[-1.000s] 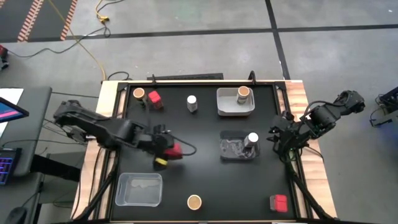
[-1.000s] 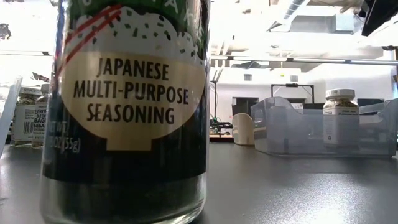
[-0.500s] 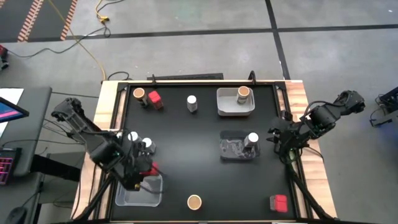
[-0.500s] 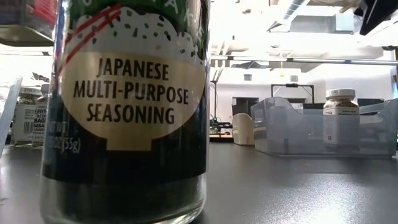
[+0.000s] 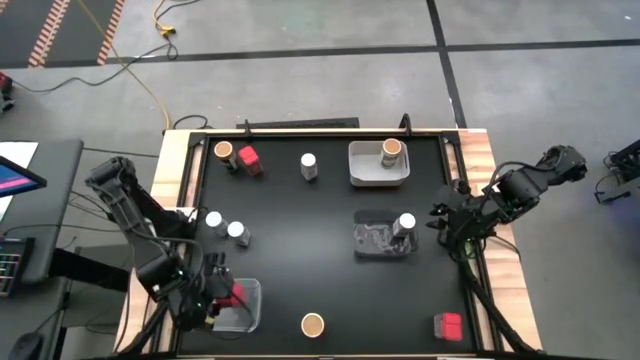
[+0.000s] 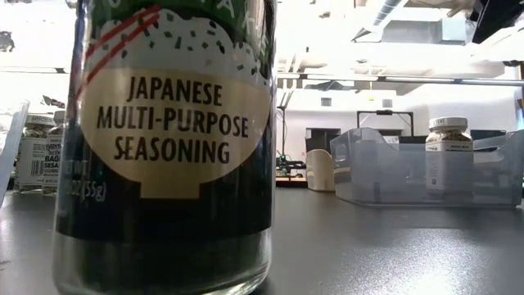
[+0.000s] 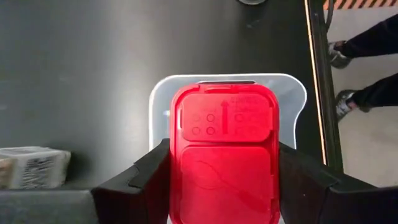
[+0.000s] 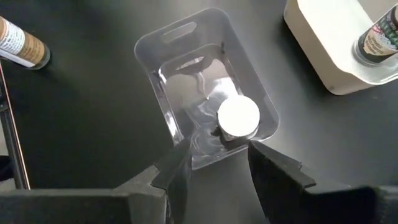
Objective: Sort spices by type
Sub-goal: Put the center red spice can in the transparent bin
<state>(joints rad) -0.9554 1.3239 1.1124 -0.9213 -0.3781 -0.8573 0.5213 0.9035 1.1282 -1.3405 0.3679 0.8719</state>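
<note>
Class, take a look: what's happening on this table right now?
A two-armed robot is sorting spice containers. The left gripper holds a red spice box in its jaws above the clear tray at the table's near-left corner. The right gripper waits at the right edge, beside another clear tray holding a white-lidded jar. Other jars remain scattered.

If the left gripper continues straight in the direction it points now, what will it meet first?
Probably the clear tray. The left gripper, shut on a red spice box, points down at it; how far above it hangs is unclear.

Red spice box [image 7: 224, 158] held above clear tray [image 7: 292, 93].
</note>
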